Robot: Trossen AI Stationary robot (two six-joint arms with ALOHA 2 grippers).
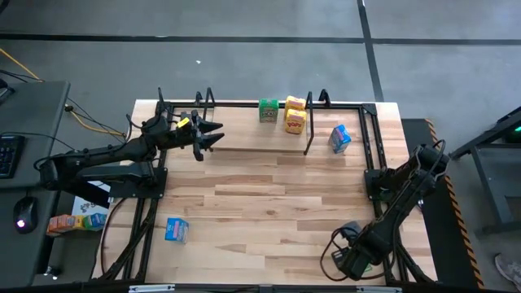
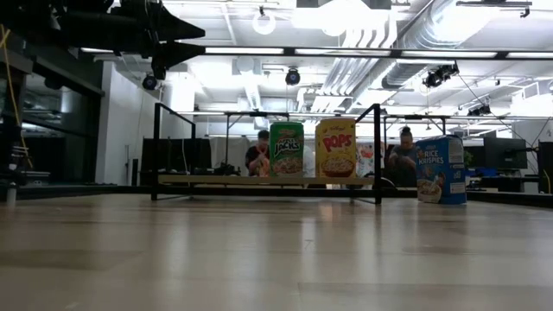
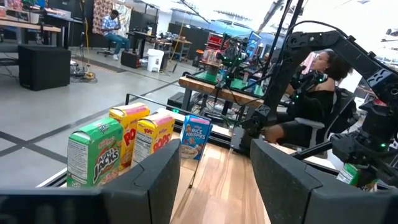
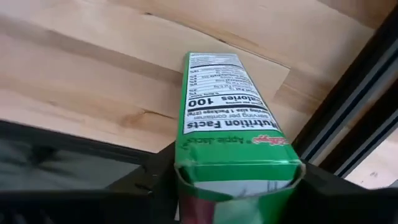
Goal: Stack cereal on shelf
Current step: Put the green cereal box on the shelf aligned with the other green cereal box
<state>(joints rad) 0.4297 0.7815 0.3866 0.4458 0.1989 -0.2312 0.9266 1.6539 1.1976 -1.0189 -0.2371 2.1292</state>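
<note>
1. The right gripper [image 1: 352,259], down at about five o'clock on the table near its front edge, has its jaws clamped on a small green printed cardboard cereal box [image 4: 233,134]; the right wrist view shows the carton's end pinched between the fingers, its top flap bowing slightly.
2. The left gripper [image 1: 213,134], raised at about eleven o'clock over the shelf's left end, has its jaws spread with nothing between them.
3. On the pale wooden plank shelf with black wire hoop uprights [image 1: 244,130], toward twelve o'clock, stand a second green box [image 1: 269,109] and two yellow-orange boxes [image 1: 295,115], close together.
4. A blue box [image 1: 339,138] sits just off the shelf's right end, around one o'clock; another blue box [image 1: 176,229] lies at about eight o'clock.
5. These cartons look light and thin-walled, so I judge they would crush easily under a hard squeeze. Gripping across the narrow faces near mid-height seems safest.
</note>
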